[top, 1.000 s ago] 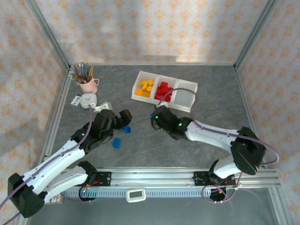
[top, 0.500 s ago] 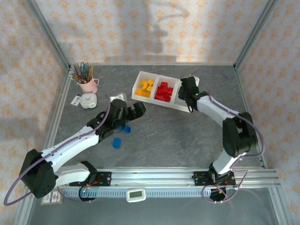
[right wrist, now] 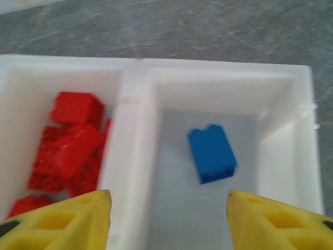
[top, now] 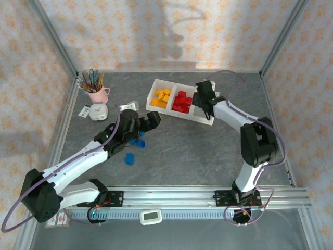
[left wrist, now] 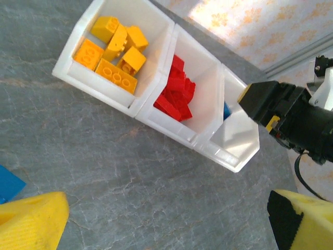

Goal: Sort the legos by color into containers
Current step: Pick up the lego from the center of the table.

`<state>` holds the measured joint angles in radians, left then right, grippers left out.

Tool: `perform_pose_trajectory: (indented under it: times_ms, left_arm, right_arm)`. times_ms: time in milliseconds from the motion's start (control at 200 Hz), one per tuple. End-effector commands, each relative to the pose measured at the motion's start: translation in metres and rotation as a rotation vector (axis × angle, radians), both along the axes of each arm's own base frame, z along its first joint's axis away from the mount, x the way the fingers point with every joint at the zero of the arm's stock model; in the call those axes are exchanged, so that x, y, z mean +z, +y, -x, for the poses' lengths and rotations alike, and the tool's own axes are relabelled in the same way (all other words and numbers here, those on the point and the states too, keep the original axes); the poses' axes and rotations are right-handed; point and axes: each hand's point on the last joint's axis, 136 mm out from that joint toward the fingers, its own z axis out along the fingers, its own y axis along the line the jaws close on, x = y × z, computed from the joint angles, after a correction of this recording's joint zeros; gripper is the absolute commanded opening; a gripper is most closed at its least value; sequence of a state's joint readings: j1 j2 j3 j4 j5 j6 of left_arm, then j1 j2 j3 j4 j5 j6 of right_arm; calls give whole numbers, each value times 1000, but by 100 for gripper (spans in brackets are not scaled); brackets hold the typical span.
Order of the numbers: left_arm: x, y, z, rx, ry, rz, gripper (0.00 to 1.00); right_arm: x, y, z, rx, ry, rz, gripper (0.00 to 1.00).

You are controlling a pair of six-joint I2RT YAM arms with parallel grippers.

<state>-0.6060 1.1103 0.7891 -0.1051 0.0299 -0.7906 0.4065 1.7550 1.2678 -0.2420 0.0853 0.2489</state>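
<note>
- A single blue lego (right wrist: 210,153) sits on the floor of one end bin of the containers (right wrist: 130,151), away from that bin's walls.
- The red legos (right wrist: 67,146) are piled in the middle bin, right next to it across the shared wall.
- The yellow legos (left wrist: 112,52) fill the other end bin, jumbled together with some studs facing up.
- The three bins are joined in a row as one low white tray, lying at a slant toward the back of the grey surface (top: 187,151).
- The right gripper (right wrist: 169,221) hangs over the bin with the blue lego. Its yellow-padded fingers are spread apart, with nothing between them.
- Several loose blue legos (top: 138,141) lie on the surface well apart from the tray, near the left arm, one a little nearer the bases than the others.
- The left gripper (left wrist: 166,224) is wide open and empty. It hovers over bare surface between the loose blue legos and the tray's near side.
- At the back left corner a pink cup (top: 97,94) holds pencils, with a small white clock (top: 98,111) just in front of it.
</note>
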Motion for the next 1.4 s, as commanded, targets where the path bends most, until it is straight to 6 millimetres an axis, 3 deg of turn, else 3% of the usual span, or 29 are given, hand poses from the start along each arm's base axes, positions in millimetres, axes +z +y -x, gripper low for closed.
perform_pose_trajectory:
  times_ms: [0,295,581,781,1016,1396]
  left_arm:
    - [8,22,5,65,-34,-42,99]
    - [3,66,33,182,-15,-103,99]
    - [-14,102,61,293,38,-127,99]
    - [-14,118,75,344,49,-124,99]
    - [-13,127,82,370,48,-118,99]
    - [-15,126,82,365,50,-127,99]
  right_arm:
    - [20,34,31,114,-12,-20,62]
    - [13,117,101,364,4,9,68]
    - [-20,210,164,616,53,-4,73]
    - [-40,259,180,705,82,-32,76]
    - [-69,289,181,788,125,-13,77]
    - [-103,300,179,863,163,69,65]
